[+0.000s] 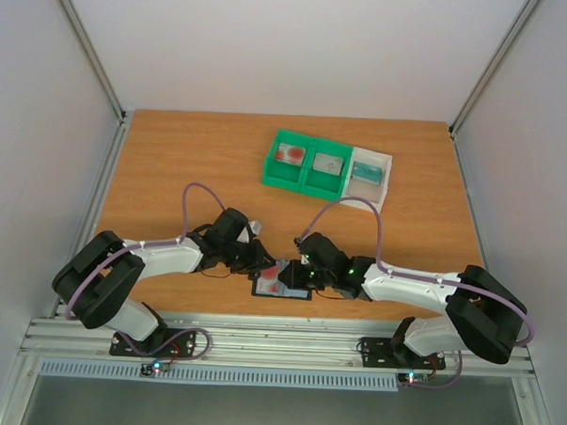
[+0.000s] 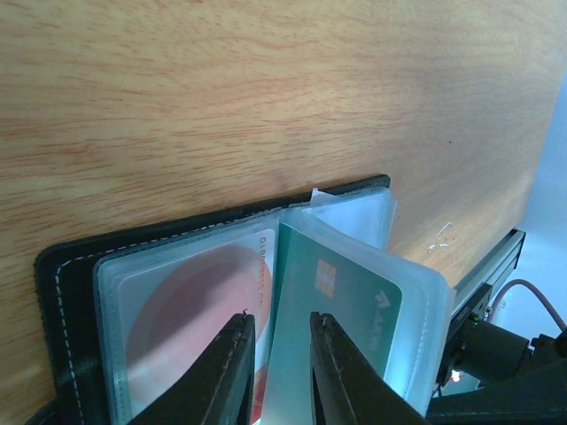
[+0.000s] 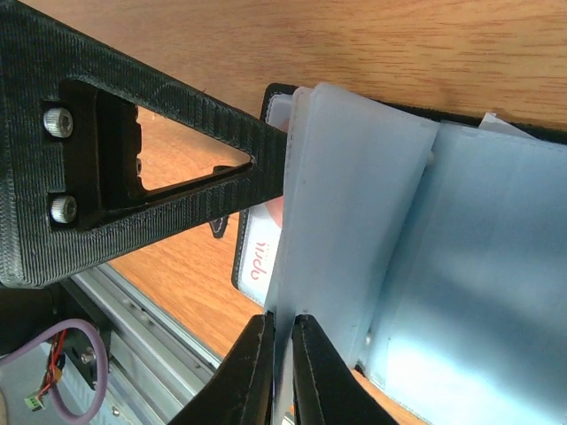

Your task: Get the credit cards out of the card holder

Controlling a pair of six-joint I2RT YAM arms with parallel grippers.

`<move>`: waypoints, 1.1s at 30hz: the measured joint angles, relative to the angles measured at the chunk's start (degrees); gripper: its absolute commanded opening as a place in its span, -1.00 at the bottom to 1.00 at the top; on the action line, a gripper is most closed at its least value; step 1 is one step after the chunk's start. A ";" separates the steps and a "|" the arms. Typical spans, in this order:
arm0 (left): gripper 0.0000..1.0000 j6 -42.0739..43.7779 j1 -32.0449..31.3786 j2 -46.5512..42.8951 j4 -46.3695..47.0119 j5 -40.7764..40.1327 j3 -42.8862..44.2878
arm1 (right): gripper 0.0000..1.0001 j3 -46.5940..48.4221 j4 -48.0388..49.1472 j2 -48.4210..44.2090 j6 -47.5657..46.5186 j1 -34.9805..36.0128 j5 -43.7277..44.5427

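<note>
The card holder (image 1: pixel 289 290) is lying open at the middle of the desk's (image 1: pixel 173 161) near edge. The right gripper (image 3: pixel 283 323) is pinching a clear sleeve (image 3: pixel 354 177) between closed jaws. The left gripper (image 2: pixel 280 323) is straddling the sleeved teal card (image 2: pixel 350 297) with its jaws narrowly parted, and I cannot tell whether they are pressing it. The likely failure is the left jaws catching plastic along with card, dragging the whole holder or tearing the leaf rather than freeing the card
</note>
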 measured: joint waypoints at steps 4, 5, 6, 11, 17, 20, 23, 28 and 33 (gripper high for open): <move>-0.59 0.00 0.00 0.00 -0.17 -0.02 -0.02 | -0.66 -0.87 1.73 0.22 0.17 -0.02 -0.13; -0.59 0.00 0.00 0.00 -0.26 -0.07 -0.02 | -0.67 -1.09 2.10 0.24 0.24 -0.04 -0.20; -0.59 0.00 0.00 0.00 -0.39 -0.17 -0.02 | -0.71 -1.33 2.71 0.28 0.24 -0.09 -0.24; -0.58 0.22 0.00 0.00 -0.79 -0.31 -0.02 | -0.88 -3.28 6.47 0.35 0.68 -0.72 -1.07; -0.59 0.96 0.00 0.15 -0.98 -0.31 -0.02 | -0.59 -4.13 8.17 0.35 1.03 -1.51 -1.77; -0.59 1.27 0.00 0.87 -0.96 -0.48 -0.02 | -0.62 -4.76 8.85 0.35 1.09 -1.62 -1.86; -0.59 1.29 0.00 2.32 -0.72 -0.55 -0.02 | -0.74 -5.07 9.33 0.35 1.09 -1.64 -2.21; -0.59 1.27 0.00 3.37 0.83 -0.02 -0.02 | -0.65 -5.07 9.81 0.33 1.09 -1.64 -2.43; -0.59 1.27 0.00 3.50 1.18 0.02 -0.02 | -0.64 -5.09 8.66 -0.24 1.09 -1.66 -1.70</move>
